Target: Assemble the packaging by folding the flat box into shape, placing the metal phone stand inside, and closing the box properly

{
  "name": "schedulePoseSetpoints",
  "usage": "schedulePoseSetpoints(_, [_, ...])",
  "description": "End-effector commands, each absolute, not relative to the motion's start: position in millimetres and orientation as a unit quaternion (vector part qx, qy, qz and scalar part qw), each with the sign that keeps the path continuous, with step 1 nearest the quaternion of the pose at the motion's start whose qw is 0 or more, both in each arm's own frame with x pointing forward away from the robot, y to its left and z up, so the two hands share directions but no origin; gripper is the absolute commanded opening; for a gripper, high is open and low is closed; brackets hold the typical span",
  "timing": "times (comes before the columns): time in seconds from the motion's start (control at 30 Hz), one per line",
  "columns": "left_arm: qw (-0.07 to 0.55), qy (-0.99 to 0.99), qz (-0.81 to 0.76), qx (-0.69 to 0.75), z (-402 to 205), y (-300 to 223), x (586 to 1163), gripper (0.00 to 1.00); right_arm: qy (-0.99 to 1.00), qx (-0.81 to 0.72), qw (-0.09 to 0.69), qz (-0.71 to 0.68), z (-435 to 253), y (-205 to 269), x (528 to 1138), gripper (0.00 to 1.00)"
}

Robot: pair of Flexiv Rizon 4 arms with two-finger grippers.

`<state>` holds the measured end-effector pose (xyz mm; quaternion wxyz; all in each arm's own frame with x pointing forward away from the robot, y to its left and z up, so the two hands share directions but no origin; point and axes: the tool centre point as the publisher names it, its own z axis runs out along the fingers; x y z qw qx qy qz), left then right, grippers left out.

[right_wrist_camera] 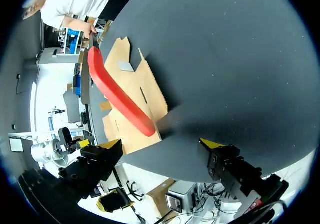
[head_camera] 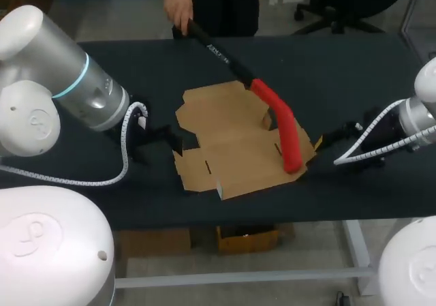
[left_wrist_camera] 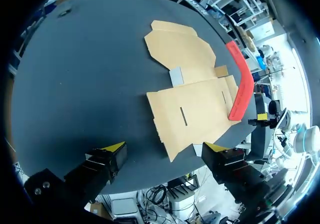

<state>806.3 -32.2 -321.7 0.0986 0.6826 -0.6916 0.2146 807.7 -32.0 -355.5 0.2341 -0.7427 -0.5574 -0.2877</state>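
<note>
Dark matte table (head_camera: 354, 67), with the flat brown cardboard box blank (head_camera: 231, 149) lying unfolded near its middle, flaps splayed out, only a few small flaps raised. A person's hand (head_camera: 178, 9) at the far edge holds a long black stick with a red padded end (head_camera: 283, 125). The red part lies across the blank's right side.

The left gripper (left_wrist_camera: 165, 146) sits low just beside the blank's left edge. Its fingers are spread wide with nothing between them. The right gripper (right_wrist_camera: 161, 144) is just off the blank's right corner, also spread wide and holding nothing. The metal phone stand cannot be made out in any view.

Handling, as a judgement: the blank looks light and thin. It is stiff across the panels but bends easily at the scored creases, so it likely slides on the table if pushed from one side only. Best hold is probably an outer flap edge, pinched near a crease while the other arm pins the base panel. Flat-lying edges will be hard to get a fingertip under.
</note>
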Motion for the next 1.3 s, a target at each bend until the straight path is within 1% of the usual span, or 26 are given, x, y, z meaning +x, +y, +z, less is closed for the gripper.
schedulePoseSetpoints(0.03, [0.094,-0.689,0.217,0.685,-309.9,-22.6,797.9,1.00,-0.540,-0.720,0.273,-0.339,-346.4,-43.6,804.2,1.00])
schedulePoseSetpoints(0.27, [0.091,-0.686,0.218,0.689,-297.2,-14.3,791.3,1.00,-0.538,-0.717,0.283,-0.341,-336.3,-55.3,805.5,1.00])
schedulePoseSetpoints(0.43, [0.098,-0.688,0.216,0.686,-294.2,-9.4,791.4,1.00,-0.556,-0.695,0.306,-0.338,-332.8,-65.2,809.2,1.00])
schedulePoseSetpoints(0.57, [0.104,-0.687,0.202,0.690,-293.9,-2.9,794.5,1.00,-0.556,-0.695,0.306,-0.338,-332.8,-65.2,809.2,1.00])
schedulePoseSetpoints(1.3, [0.104,-0.687,0.202,0.690,-293.9,-2.9,794.5,1.00,-0.556,-0.695,0.306,-0.338,-332.8,-65.2,809.2,1.00])
